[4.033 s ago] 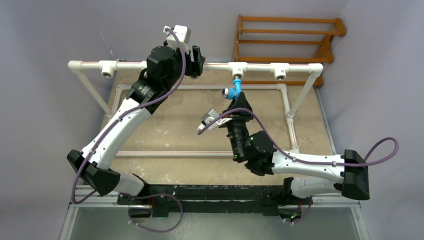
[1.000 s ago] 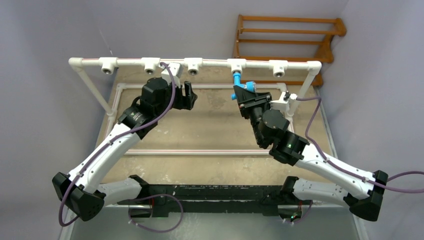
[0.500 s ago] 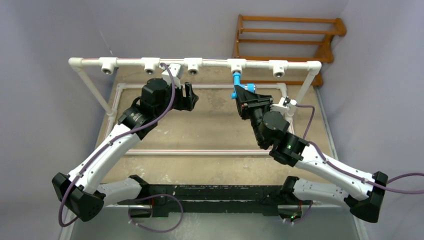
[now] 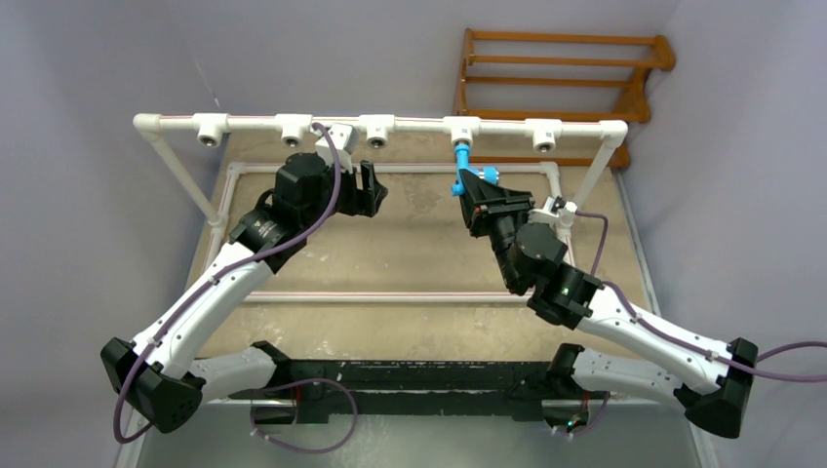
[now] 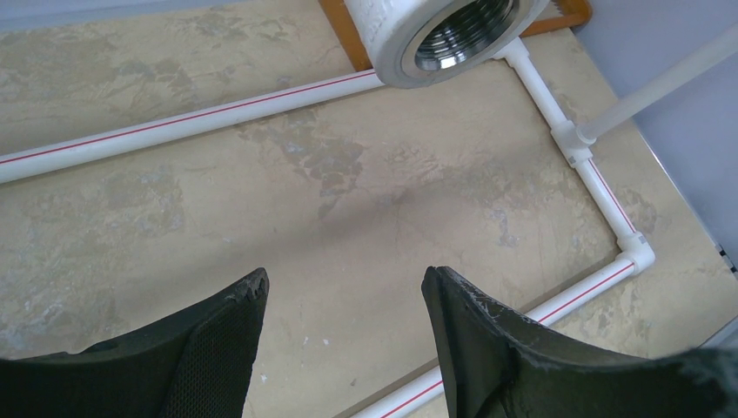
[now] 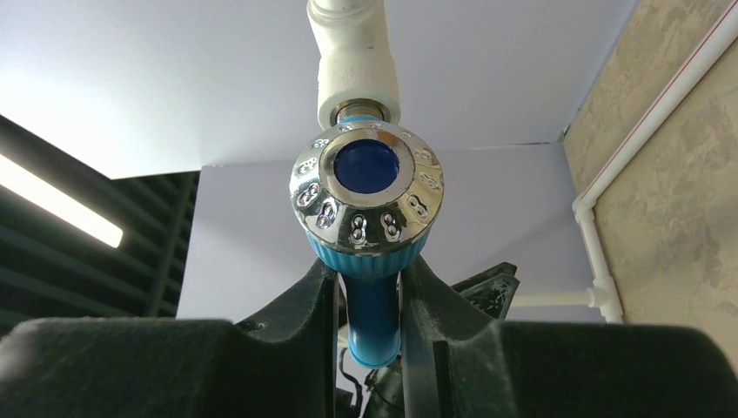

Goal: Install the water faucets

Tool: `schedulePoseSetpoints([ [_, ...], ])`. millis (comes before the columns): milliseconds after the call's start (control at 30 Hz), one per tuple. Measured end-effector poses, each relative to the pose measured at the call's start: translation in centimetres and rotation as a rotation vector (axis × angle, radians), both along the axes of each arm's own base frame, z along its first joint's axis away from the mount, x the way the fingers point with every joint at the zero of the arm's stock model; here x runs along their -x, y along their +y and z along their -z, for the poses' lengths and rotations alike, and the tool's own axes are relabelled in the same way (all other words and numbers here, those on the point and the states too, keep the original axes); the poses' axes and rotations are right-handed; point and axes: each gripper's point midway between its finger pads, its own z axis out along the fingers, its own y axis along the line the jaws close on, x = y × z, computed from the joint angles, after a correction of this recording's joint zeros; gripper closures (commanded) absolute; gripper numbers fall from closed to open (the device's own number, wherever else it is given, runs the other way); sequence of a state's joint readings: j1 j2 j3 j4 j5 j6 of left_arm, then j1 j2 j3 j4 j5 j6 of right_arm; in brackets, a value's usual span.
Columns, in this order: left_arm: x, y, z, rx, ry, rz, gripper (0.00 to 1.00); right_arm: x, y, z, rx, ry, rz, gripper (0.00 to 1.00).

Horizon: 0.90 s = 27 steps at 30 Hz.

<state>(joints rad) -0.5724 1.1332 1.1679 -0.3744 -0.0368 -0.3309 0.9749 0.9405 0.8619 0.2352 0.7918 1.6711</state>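
Observation:
A bright blue water faucet point(image 4: 462, 164) hangs from the fourth white tee fitting point(image 4: 461, 128) on the raised pipe rail. My right gripper point(image 4: 476, 187) is shut on it from below. In the right wrist view the fingers point(image 6: 318, 300) clamp the blue spout point(image 6: 372, 315), its chrome knob point(image 6: 366, 192) faces the camera, and the threaded end sits in the tee point(image 6: 355, 70). My left gripper point(image 4: 376, 193) hovers open and empty under the rail's middle. In the left wrist view the left gripper point(image 5: 345, 283) is open below an empty threaded tee point(image 5: 452, 30).
The rail carries other empty tees point(image 4: 211, 128) point(image 4: 293, 127) point(image 4: 542, 132). A white pipe frame point(image 4: 390, 297) lies flat on the beige table. A wooden rack point(image 4: 561, 83) stands behind the rail at the right. Rail legs point(image 4: 185, 180) point(image 4: 590, 185) slope down at both ends.
My right wrist has turned far around with the faucet still in its grip, and the arm has shifted a little. The left arm has moved down and sideways.

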Motion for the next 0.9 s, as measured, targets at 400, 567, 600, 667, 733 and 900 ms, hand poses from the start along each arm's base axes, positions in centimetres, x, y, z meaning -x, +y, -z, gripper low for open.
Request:
schedulePoseSetpoints([
  [400, 0.06, -0.07, 0.06, 0.001, 0.002, 0.004, 0.35, 0.03, 0.03, -0.15, -0.008, -0.004, -0.003, 0.92],
  [567, 0.06, -0.05, 0.06, 0.001, 0.002, 0.004, 0.35, 0.04, 0.03, -0.16, -0.008, -0.005, -0.003, 0.78],
  [600, 0.06, -0.05, 0.06, 0.001, 0.002, 0.004, 0.35, 0.04, 0.03, -0.17, -0.008, -0.005, -0.003, 0.75],
  [667, 0.06, -0.05, 0.06, 0.001, 0.002, 0.004, 0.35, 0.04, 0.01, -0.18, -0.005, -0.006, -0.003, 0.68],
  [733, 0.06, -0.06, 0.06, 0.001, 0.002, 0.004, 0.35, 0.06, -0.01, -0.21, -0.005, -0.007, -0.003, 0.62],
  [900, 0.06, -0.06, 0.06, 0.001, 0.002, 0.004, 0.35, 0.14, 0.02, 0.10, 0.013, -0.002, -0.007, 0.57],
])
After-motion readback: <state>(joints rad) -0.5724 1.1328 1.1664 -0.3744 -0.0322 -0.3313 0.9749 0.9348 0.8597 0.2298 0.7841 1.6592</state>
